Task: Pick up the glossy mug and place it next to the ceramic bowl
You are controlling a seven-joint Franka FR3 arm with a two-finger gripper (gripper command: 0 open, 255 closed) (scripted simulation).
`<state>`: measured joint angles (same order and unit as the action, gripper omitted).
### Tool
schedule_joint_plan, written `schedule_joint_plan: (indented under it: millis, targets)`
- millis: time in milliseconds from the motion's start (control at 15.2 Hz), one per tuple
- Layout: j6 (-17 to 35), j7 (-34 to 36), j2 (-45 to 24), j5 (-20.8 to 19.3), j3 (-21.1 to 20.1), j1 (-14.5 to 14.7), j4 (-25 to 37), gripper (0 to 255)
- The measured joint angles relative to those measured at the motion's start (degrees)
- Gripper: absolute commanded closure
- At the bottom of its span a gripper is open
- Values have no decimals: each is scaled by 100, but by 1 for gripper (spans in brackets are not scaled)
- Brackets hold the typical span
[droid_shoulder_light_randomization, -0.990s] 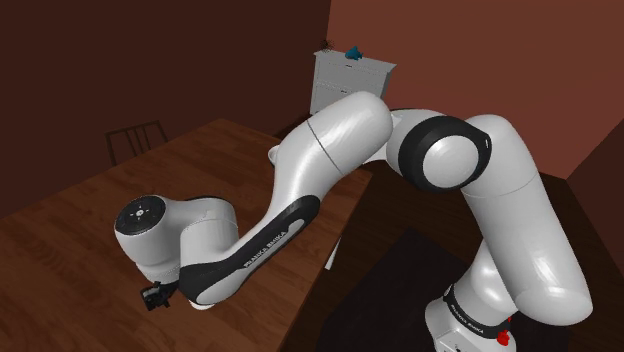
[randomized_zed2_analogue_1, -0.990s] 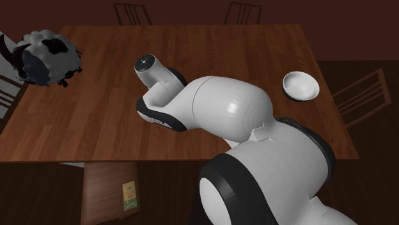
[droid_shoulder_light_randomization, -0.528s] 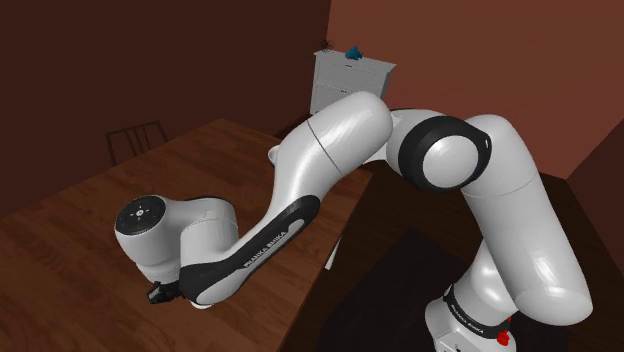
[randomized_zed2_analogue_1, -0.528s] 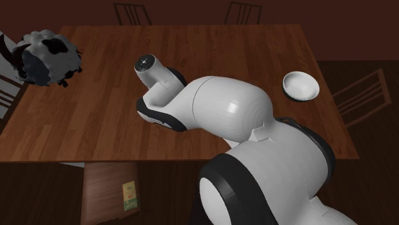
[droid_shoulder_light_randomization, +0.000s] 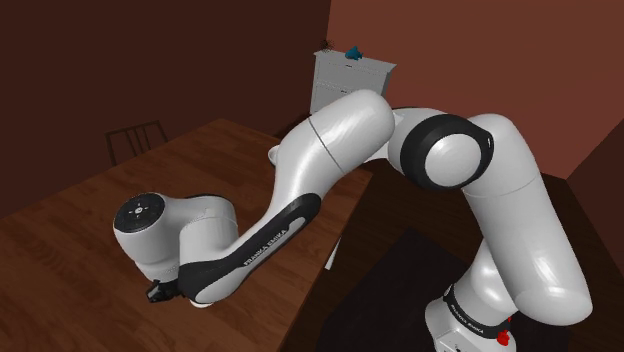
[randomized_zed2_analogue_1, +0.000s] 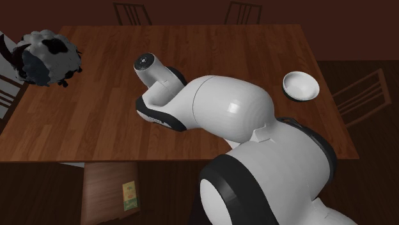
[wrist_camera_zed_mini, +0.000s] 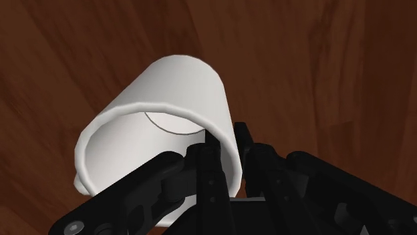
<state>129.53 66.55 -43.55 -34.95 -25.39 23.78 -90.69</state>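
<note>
A plain white mug (wrist_camera_zed_mini: 167,100) hangs in front of the wrist camera with its open mouth turned toward it, brown wood behind. My gripper (wrist_camera_zed_mini: 226,137) is shut on the mug's wall at the rim, one black finger (wrist_camera_zed_mini: 208,152) inside and the other outside. In the shoulder view the gripper (droid_shoulder_light_randomization: 157,293) is low over the wooden table (droid_shoulder_light_randomization: 70,215), tucked under the white hand. The white bowl (randomized_zed2_analogue_1: 300,85) sits near the table's edge at the second exterior view's right, far from the hand (randomized_zed2_analogue_1: 151,68). The arm hides the mug in the second exterior view.
A fluffy grey, white and black object (randomized_zed2_analogue_1: 45,57) lies on the table at the second exterior view's left. Chairs (randomized_zed2_analogue_1: 131,11) (randomized_zed2_analogue_1: 358,93) stand around the table. A white cabinet (droid_shoulder_light_randomization: 350,80) stands against the back wall. A small yellow-green item (randomized_zed2_analogue_1: 130,195) lies below the table's near edge.
The fingers have gone from apart to shut on the mug's wall. The arm has hardly moved.
</note>
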Motion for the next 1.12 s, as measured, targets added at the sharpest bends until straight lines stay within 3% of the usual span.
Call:
schedule_joint_plan:
  millis: [1122]
  targets:
    - [-781,-359,732,436,-321,-186,110,255]
